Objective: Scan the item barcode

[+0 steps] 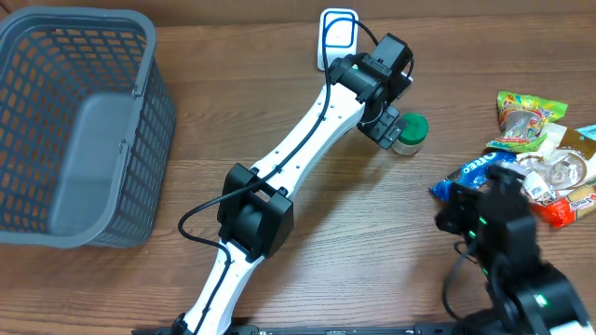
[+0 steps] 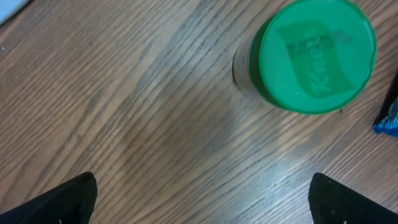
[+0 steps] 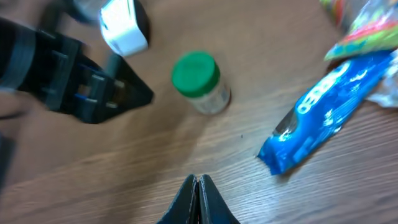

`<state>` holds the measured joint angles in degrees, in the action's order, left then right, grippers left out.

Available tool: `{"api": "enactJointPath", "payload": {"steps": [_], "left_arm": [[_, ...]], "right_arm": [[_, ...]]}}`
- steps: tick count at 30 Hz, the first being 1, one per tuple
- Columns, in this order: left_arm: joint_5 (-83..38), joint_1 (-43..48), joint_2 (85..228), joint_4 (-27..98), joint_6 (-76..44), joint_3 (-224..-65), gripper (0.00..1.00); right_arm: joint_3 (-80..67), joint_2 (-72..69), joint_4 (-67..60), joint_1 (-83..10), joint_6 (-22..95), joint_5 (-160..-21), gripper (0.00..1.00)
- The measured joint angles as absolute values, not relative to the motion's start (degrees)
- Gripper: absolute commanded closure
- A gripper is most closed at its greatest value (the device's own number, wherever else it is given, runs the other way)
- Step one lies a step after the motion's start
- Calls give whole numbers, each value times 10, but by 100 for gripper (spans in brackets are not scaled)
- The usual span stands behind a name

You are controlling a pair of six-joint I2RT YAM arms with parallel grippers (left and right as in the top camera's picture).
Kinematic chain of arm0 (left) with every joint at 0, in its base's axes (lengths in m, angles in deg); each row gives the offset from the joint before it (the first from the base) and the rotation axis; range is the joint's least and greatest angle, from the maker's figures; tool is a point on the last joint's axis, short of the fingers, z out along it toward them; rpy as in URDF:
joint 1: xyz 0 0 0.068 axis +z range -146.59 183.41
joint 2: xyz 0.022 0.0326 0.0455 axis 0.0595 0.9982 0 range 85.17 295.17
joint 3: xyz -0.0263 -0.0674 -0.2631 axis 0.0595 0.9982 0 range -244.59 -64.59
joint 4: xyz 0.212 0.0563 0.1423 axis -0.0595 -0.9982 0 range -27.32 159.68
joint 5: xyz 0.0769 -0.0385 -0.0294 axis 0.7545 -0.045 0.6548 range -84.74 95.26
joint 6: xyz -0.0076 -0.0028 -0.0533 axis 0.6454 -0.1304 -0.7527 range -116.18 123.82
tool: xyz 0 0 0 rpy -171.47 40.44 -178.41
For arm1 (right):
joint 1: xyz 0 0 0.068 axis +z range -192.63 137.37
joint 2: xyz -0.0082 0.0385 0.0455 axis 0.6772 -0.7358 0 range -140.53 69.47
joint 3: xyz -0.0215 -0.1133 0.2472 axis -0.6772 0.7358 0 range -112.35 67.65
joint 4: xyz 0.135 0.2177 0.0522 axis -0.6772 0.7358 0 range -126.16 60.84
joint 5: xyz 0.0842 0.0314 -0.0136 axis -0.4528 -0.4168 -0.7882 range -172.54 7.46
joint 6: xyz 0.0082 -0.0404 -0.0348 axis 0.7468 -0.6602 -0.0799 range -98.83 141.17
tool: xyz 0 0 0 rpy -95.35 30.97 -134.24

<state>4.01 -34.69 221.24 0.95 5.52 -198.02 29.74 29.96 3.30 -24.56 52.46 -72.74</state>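
Overhead, the green-lidded jar (image 1: 410,133) is seen beside the wide-spread left gripper (image 1: 386,128); it could be toppled if clipped off-centre. The right gripper (image 3: 197,186) is pressed together.

Jar (image 1: 408,133) (green-lidded) stands upright.

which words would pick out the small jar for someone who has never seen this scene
Start at the pile of snack packets on the right and look just left of it. There a small clear jar stands upright on bare wood, beside the open left hand. Its round green lid sets it apart from the flat, crinkly packets.
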Motion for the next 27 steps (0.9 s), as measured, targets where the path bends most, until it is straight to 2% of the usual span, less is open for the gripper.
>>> {"api": "enactJointPath", "payload": {"steps": [7, 13, 19, 27], "left_arm": [[41, -339, 2167, -34, 60, -1980, 0], [40, -319, 2071, -89, 72, -1980, 0], [22, -270, 2040, -122, 74, -1981, 0], [10, -264, 2042, -109, 74, -1981, 0]], "right_arm": [[317, 113, -127, -263, 527, -728, 96], [317, -44, -229, -361, 527, -767, 96], [317, -113, -308, -435, 526, -832, 96], [317, -174, -339, -440, 518, -884, 96]]}}
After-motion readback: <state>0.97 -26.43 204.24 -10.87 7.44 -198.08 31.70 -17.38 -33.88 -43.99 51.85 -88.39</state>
